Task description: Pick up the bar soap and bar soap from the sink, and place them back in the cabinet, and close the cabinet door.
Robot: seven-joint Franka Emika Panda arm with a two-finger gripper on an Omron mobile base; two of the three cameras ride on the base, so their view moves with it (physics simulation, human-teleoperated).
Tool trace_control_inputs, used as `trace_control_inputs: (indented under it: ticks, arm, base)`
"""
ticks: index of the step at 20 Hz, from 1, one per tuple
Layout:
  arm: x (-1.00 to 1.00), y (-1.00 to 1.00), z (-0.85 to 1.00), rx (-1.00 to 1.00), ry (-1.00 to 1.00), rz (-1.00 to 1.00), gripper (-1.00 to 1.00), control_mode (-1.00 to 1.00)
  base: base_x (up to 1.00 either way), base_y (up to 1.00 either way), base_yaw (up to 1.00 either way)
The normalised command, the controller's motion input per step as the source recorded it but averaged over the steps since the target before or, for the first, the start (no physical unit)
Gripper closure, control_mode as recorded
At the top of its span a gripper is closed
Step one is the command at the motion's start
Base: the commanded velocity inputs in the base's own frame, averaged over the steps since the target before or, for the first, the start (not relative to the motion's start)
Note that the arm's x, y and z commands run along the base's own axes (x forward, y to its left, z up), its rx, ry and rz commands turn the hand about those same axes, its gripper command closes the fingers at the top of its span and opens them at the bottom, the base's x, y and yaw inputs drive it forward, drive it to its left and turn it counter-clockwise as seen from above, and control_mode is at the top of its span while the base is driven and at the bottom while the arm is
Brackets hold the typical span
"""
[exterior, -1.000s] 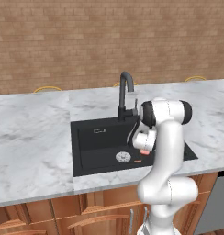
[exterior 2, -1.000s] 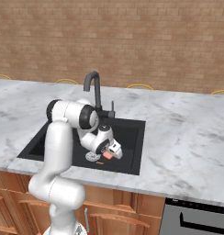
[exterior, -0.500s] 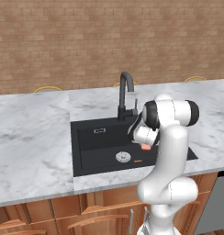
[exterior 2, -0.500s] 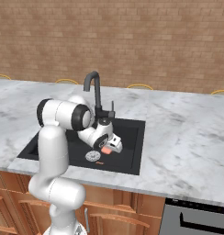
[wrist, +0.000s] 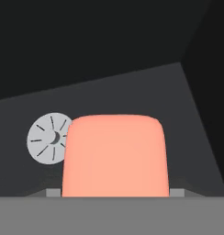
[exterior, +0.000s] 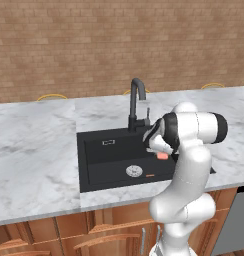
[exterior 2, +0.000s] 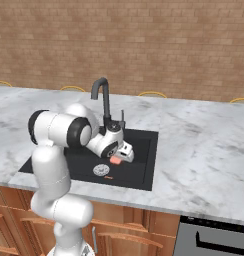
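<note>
- Pink soap [wrist: 114, 156]: salmon, rounded rectangle, held above the sink floor, right of the drain.
- Orange soap [exterior: 149, 175]: a bar mostly hidden behind the sink's [exterior: 94, 170] near rim, only a strip showing.

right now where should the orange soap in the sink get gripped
Across its narrow sides, coming straight down from above. The orange soap is a bar lying on the sink floor beside the drain, mostly hidden behind the near rim. The end effector already holds the pink soap.
</note>
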Motion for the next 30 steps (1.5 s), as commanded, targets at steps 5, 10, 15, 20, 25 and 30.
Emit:
trace_control_inputs:
  ticks: [5,10,15,20,25,30]
  arm:
    - [-0.25,0.08,0.48,0.0,0.01,0.03,1.0,-1.0]
    - [-0.26,0.22,0.5,0.0,0.0,0.03,1.0,-1.0]
    - [-0.27,0.28,0.54,0.0,0.0,0.02,1.0,-1.0]
    - [-0.27,0.3,0.43,0.0,0.01,0.0,1.0,-1.0]
    - [-0.34,0.24,0.41,0.0,0.0,0.01,1.0,-1.0]
    - [-0.35,0.16,0.47,0.0,0.0,0.02,1.0,-1.0]
  base:
    - [0.0,0.0,0.0]
    - [0.0,0.0,0.0]
    - [0.0,0.0,0.0]
    - [0.0,0.0,0.0]
    - [0.0,0.0,0.0]
    - [0.0,0.0,0.0]
